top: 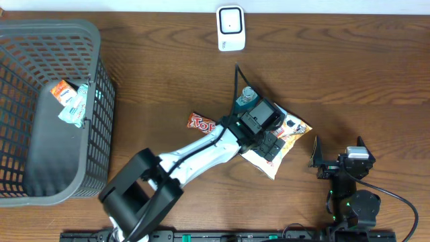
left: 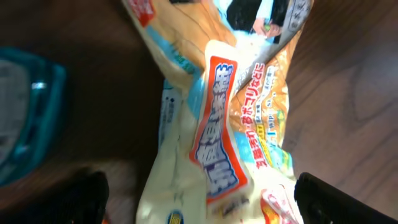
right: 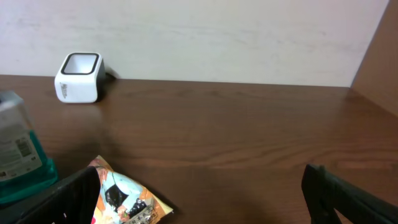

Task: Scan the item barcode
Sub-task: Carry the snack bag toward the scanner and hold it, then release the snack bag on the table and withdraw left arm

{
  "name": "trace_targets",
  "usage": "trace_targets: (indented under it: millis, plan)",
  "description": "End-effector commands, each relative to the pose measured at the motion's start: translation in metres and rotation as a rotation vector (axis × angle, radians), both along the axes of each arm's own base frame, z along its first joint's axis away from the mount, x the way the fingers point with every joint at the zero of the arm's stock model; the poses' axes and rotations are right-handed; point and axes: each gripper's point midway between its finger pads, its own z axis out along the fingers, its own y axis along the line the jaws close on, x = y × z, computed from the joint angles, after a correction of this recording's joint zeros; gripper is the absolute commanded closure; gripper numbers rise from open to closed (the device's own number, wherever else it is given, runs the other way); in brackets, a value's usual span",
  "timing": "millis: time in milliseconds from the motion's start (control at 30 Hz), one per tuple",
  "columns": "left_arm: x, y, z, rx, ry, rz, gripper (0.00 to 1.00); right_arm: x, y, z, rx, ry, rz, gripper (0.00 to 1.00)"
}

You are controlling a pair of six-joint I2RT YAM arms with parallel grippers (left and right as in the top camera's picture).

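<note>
L fingers are spread wide either side of a bag of cleaning wipes, nothing gripped; R fingers are spread wide, empty. Bag is laid mid-worktop, well apart from white scanner at far edge.

Grey mesh basket is set at the left of the wooden table; small packets are contained inside.
</note>
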Motion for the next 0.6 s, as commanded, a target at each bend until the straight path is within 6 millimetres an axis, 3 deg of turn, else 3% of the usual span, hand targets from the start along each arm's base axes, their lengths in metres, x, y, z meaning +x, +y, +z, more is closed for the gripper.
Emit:
trace_targets:
  millis: [0,400,567]
  plan:
    - [0.005,0.004,0.039,-0.043,-0.049,0.046,0.04,0.000,0.002,0.000,-0.008,0.001,0.009,0.01]
    - [-0.028,0.043,0.160,-0.192,-0.151,0.061,0.04,0.000,0.002,0.000,-0.008,0.001,0.009,0.01]
    - [-0.027,0.076,0.222,-0.297,-0.253,0.119,0.04,0.000,0.002,0.000,-0.008,0.001,0.009,0.01]
